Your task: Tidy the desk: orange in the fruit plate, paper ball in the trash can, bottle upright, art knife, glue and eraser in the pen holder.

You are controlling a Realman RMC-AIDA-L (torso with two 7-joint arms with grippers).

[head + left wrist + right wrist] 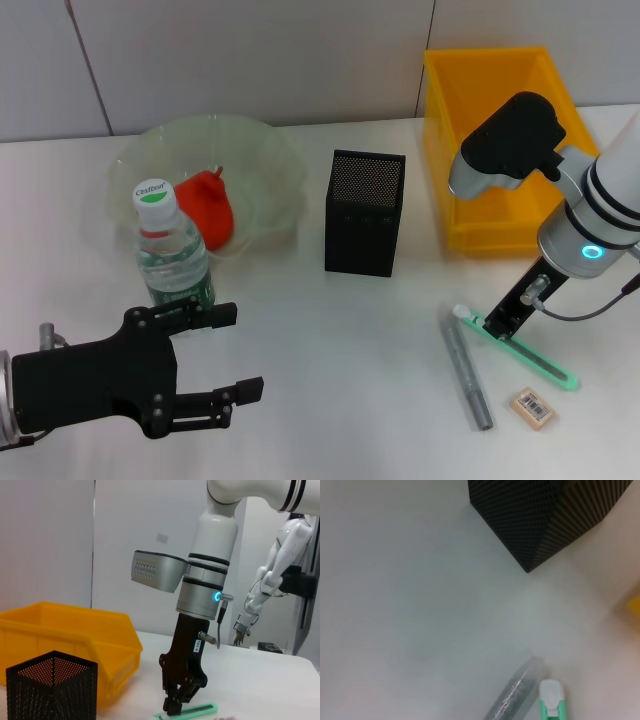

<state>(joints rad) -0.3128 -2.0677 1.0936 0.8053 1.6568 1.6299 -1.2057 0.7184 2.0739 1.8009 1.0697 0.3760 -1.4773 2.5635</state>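
Right gripper [497, 322] was down on the green art knife [530, 355] beside the glue [468, 372], fingers nipped onto it; left gripper [232, 352] hung spread, empty, near the upright bottle [170, 250].

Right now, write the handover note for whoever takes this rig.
Right gripper: down on the green art knife on the white table, apparently closing on it.
Left gripper: open, idle near the upright clear bottle.
Done: orange in the pale green fruit plate; bottle standing.
Left: knife, grey glue stick and beige eraser into the black mesh pen holder. Paper ball not visible; yellow trash can contents unseen.
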